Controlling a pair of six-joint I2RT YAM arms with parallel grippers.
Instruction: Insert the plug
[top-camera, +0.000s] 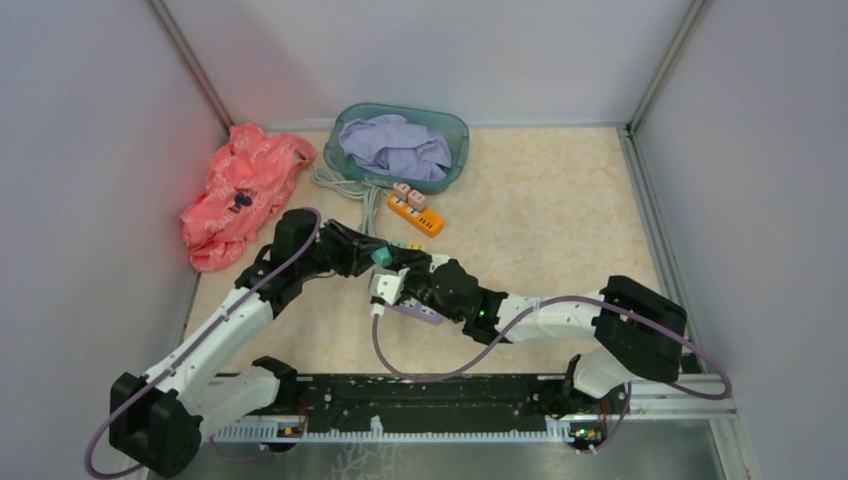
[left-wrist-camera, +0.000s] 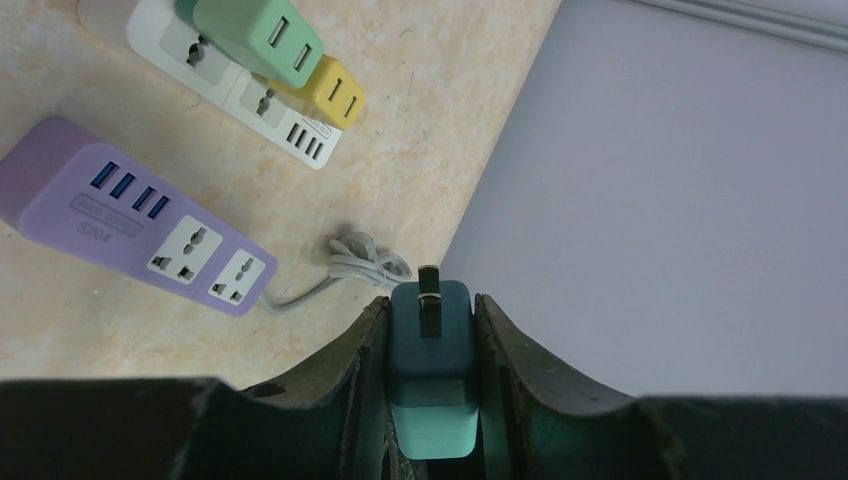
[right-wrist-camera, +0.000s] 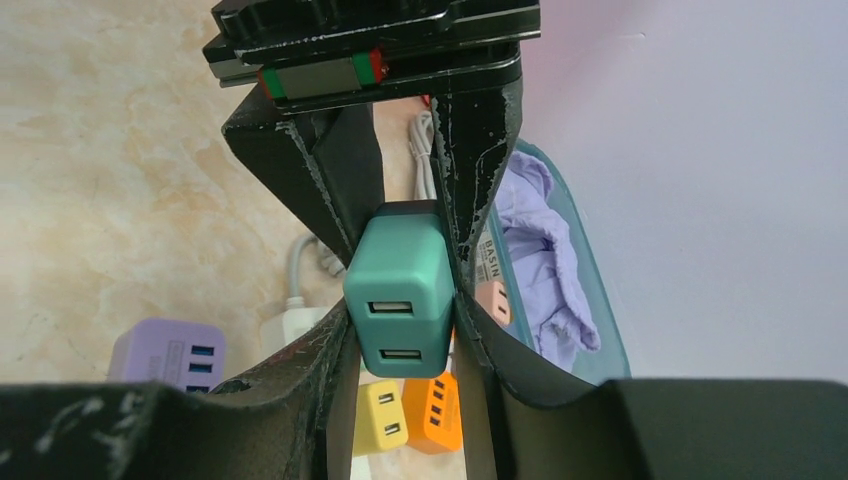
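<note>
The plug (right-wrist-camera: 400, 300) is a teal two-tone charger block held in the air between both arms at the table's middle (top-camera: 381, 259). My left gripper (left-wrist-camera: 430, 312) is shut on its dark end, metal prongs pointing back toward the wrist. My right gripper (right-wrist-camera: 400, 335) presses both fingers against the lighter end, where two USB ports face that camera. Below lie a purple power strip (left-wrist-camera: 135, 215) with two free sockets and a white power strip (left-wrist-camera: 235, 85) carrying a green adapter (left-wrist-camera: 262, 40) and a yellow adapter (left-wrist-camera: 330, 92).
An orange power strip (top-camera: 415, 213) lies behind the arms, with a coiled grey cable (top-camera: 340, 185) beside it. A teal basin (top-camera: 455, 150) holding lilac cloth stands at the back. A pink cloth (top-camera: 235, 190) is heaped at the back left. Grey walls close in three sides.
</note>
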